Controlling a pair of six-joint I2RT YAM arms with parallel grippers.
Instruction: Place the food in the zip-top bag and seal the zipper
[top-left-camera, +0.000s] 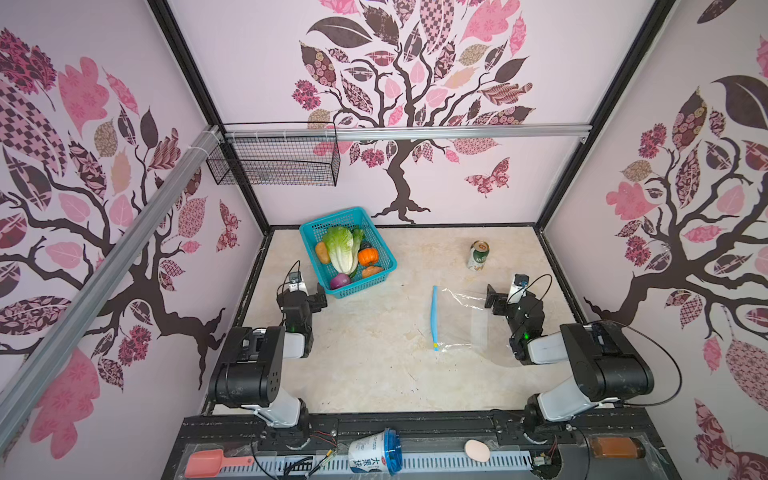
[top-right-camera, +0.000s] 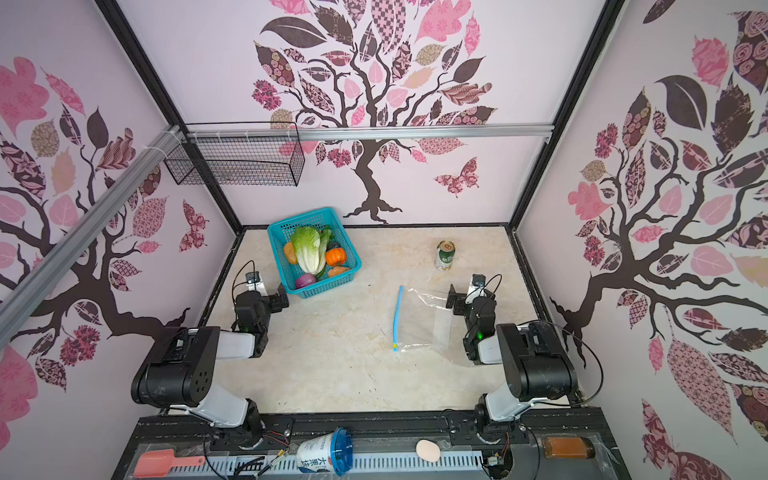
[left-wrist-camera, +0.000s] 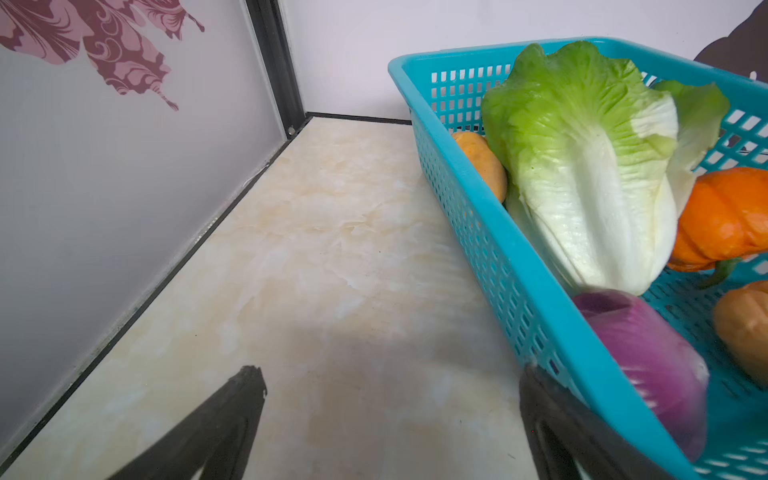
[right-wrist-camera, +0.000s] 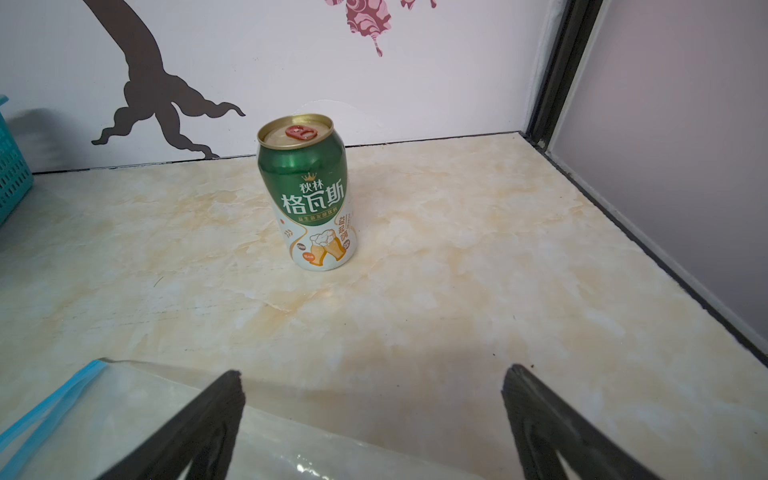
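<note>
Toy vegetables (top-left-camera: 340, 249): in teal perforated plastic basket (top-left-camera: 328, 218), tabletop's far-left corner.
Clear plastic zip-top bag (top-left-camera: 469, 320): flat near right edge.
My left gripper (left-wrist-camera: 390, 374), right gripper (right-wrist-camera: 374, 376): spread, empty.

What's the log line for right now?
left hand: open, empty, beside basket | right hand: open, empty, at zip-top bag edge | food: in basket | zip-top bag: flat on table, empty | zipper: state unclear

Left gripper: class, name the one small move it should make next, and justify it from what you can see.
Probably shift the left gripper sideways over the basket rim, above the purple onion. Its jaws are open and empty, one finger sits by the basket's near corner where the onion lies, and the zip-top bag lies flat with no food inside.
</note>
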